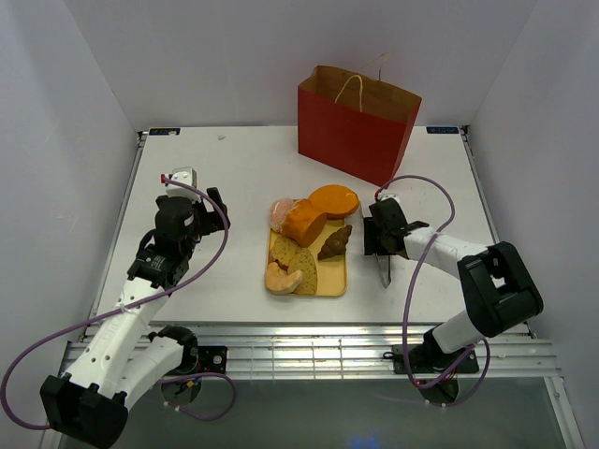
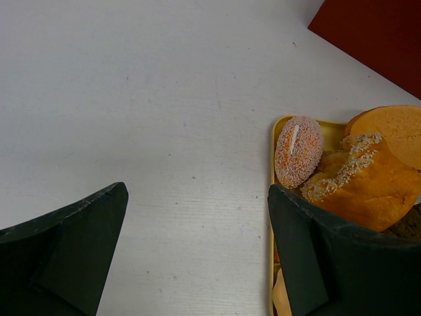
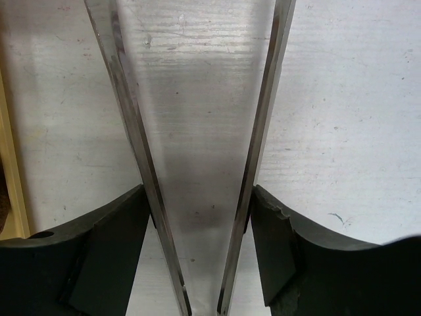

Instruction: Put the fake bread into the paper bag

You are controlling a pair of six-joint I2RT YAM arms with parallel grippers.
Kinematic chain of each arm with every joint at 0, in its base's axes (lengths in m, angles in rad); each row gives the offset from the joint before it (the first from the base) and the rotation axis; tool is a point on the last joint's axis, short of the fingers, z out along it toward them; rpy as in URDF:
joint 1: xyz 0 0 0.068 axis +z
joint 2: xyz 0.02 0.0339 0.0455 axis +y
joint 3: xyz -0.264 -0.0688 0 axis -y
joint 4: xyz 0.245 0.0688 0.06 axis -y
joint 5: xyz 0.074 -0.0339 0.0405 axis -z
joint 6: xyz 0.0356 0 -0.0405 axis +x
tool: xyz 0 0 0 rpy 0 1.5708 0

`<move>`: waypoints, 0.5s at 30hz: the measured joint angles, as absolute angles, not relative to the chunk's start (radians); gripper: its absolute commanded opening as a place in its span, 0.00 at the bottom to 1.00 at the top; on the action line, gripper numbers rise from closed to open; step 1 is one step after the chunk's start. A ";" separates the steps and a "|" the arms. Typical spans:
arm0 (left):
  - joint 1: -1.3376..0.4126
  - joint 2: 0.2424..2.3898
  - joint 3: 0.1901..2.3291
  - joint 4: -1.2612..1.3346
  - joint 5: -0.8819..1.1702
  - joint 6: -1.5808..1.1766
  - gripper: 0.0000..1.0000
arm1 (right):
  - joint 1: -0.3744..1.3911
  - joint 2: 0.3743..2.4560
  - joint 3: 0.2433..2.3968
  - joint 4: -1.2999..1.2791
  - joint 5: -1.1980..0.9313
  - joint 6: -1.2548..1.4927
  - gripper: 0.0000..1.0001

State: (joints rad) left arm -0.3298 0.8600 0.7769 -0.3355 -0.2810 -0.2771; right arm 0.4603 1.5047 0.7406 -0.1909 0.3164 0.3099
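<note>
The fake bread lies on a yellow tray (image 1: pixel 335 281): an orange round bun (image 1: pixel 334 199), an orange-brown loaf (image 1: pixel 305 222), a dark croissant (image 1: pixel 335 243), yellow speckled slices (image 1: pixel 298 257) and pinkish-tan rolls (image 1: pixel 283 278). The red paper bag (image 1: pixel 356 126) stands upright and open behind the tray. My left gripper (image 1: pixel 217 210) is open and empty above the table, left of the tray; its wrist view shows a sugared roll (image 2: pixel 298 151) and the loaf (image 2: pixel 368 191). My right gripper (image 1: pixel 372 234), right of the tray, is part open around the metal tongs (image 3: pixel 128 118), with both arms between its fingers (image 3: pixel 112 230).
The tongs (image 1: pixel 384 269) point toward the table's near edge. The tray's edge (image 3: pixel 12 184) lies just left of the right gripper. The bag's corner (image 2: pixel 375 33) shows at the top right of the left wrist view. White walls enclose the table on three sides.
</note>
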 measured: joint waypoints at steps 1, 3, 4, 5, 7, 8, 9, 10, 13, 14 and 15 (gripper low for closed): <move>-0.330 0.860 0.777 -0.336 -0.281 -0.277 0.98 | 0.460 1.504 0.746 -0.201 0.317 0.310 0.66; -0.330 0.860 0.777 -0.336 -0.281 -0.277 0.98 | 0.460 1.499 0.754 -0.220 0.318 0.309 0.66; -0.330 0.860 0.777 -0.336 -0.281 -0.277 0.98 | 0.460 1.494 0.760 -0.231 0.319 0.308 0.65; -0.329 0.860 0.777 -0.336 -0.281 -0.277 0.98 | 0.460 1.485 0.765 -0.241 0.320 0.307 0.65; -0.330 0.860 0.777 -0.336 -0.281 -0.277 0.98 | 0.460 1.458 0.777 -0.262 0.321 0.306 0.65; -0.330 0.859 0.777 -0.336 -0.281 -0.277 0.98 | 0.460 1.444 0.781 -0.270 0.321 0.305 0.65; -0.330 0.859 0.777 -0.336 -0.281 -0.276 0.98 | 0.460 1.425 0.787 -0.280 0.323 0.304 0.65; -0.330 0.858 0.777 -0.336 -0.281 -0.276 0.98 | 0.460 1.405 0.793 -0.291 0.324 0.303 0.65; -0.330 0.855 0.777 -0.336 -0.281 -0.275 0.98 | 0.460 1.346 0.810 -0.313 0.329 0.298 0.65; -0.330 0.854 0.777 -0.336 -0.281 -0.274 0.98 | 0.460 1.332 0.814 -0.321 0.331 0.298 0.65; -0.330 0.854 0.777 -0.336 -0.281 -0.274 0.98 | 0.460 1.318 0.820 -0.329 0.332 0.295 0.65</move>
State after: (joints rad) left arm -0.3298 0.8539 0.7769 -0.3355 -0.2813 -0.2745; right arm 0.4603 1.3178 0.8196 -0.3294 0.3321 0.2955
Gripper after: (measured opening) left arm 0.979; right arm 0.649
